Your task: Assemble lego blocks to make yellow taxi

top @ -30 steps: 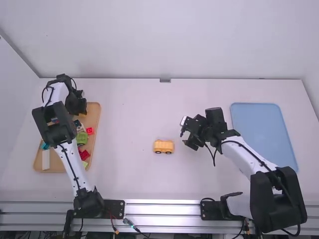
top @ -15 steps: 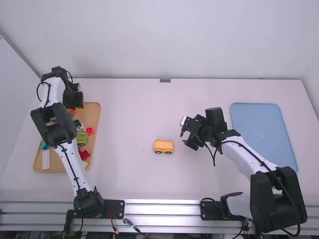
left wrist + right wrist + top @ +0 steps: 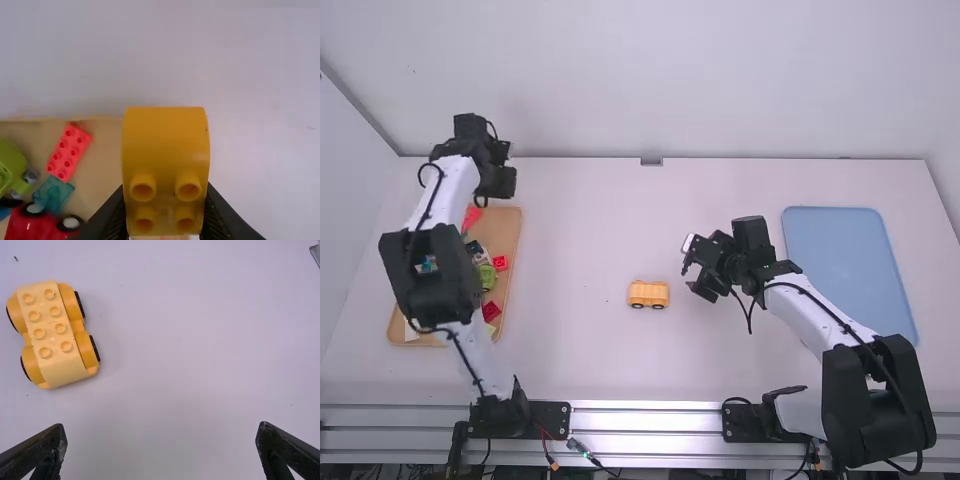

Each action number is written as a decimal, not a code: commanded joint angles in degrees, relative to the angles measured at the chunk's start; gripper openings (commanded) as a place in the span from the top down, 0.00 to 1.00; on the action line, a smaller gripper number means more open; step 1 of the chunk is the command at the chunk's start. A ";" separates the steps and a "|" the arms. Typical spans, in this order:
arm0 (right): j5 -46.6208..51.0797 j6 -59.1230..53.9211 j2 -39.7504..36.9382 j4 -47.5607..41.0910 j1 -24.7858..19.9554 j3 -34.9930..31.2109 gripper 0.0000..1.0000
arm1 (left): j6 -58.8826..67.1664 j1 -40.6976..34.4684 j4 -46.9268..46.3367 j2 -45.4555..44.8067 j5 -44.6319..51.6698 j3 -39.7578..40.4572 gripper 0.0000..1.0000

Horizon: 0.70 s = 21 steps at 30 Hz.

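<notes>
Our left pincer has a curved yellow block pinched tight, and it's just swung up and out past the far end of the tan tray. So we'd guess picking's done and next is carrying it to the wheeled yellow base, over to that pincer's right and nearer us. Right pincer sits just right of the base, fingers spread. Nearer us than the left pincer, the tray holds a red block, green piece and teal block.

The high camera overlooks the table; wrist cameras look closer, the left seemingly downward.
</notes>
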 commanded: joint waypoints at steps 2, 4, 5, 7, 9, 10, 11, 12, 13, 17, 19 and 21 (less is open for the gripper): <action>-0.74 2.38 -0.72 1.18 0.04 1.33 0.01 | 13.66 -5.51 -3.93 -7.80 4.00 -7.69 0.98; -0.74 4.39 -0.72 2.38 -0.04 1.33 0.01 | 19.96 -9.60 -9.46 -10.14 4.81 -10.29 0.98; -0.61 6.05 -0.72 3.19 -0.44 1.33 0.01 | 23.19 -11.87 -11.93 -10.73 4.50 -11.28 0.98; -0.59 9.27 -0.72 4.13 -1.49 1.33 0.01 | 29.03 -16.24 -13.68 -11.06 4.20 -13.18 0.98; -1.25 11.06 -0.72 4.42 -2.69 1.33 0.01 | 32.54 -19.41 -13.42 -11.04 4.24 -14.64 0.98; -3.08 11.37 -0.72 4.04 -3.69 1.33 0.01 | 34.60 -21.49 -12.70 -11.04 4.17 -15.93 0.98; -5.22 10.84 -0.72 3.61 -4.63 1.29 0.01 | 37.33 -23.69 -11.52 -11.04 4.24 -17.42 0.98; -8.41 8.83 -0.72 2.43 -5.90 1.29 0.01 | 40.35 -25.59 -9.86 -11.04 4.57 -19.10 0.98; -9.33 8.22 -0.72 2.05 -6.32 1.29 0.01 | 41.18 -26.14 -9.35 -11.04 4.66 -19.61 0.98; -19.15 1.20 -0.70 -1.60 -11.45 0.85 0.01 | 47.84 -30.47 -5.66 -11.04 4.70 -25.40 0.98; -24.28 -1.18 -0.37 -1.38 -13.64 -0.02 0.01 | 52.22 -30.84 -5.70 -11.04 6.23 -28.04 0.98; -27.43 -2.91 -0.07 -0.92 -15.08 -0.79 0.01 | 58.12 -30.40 -5.51 -11.04 8.37 -30.53 0.96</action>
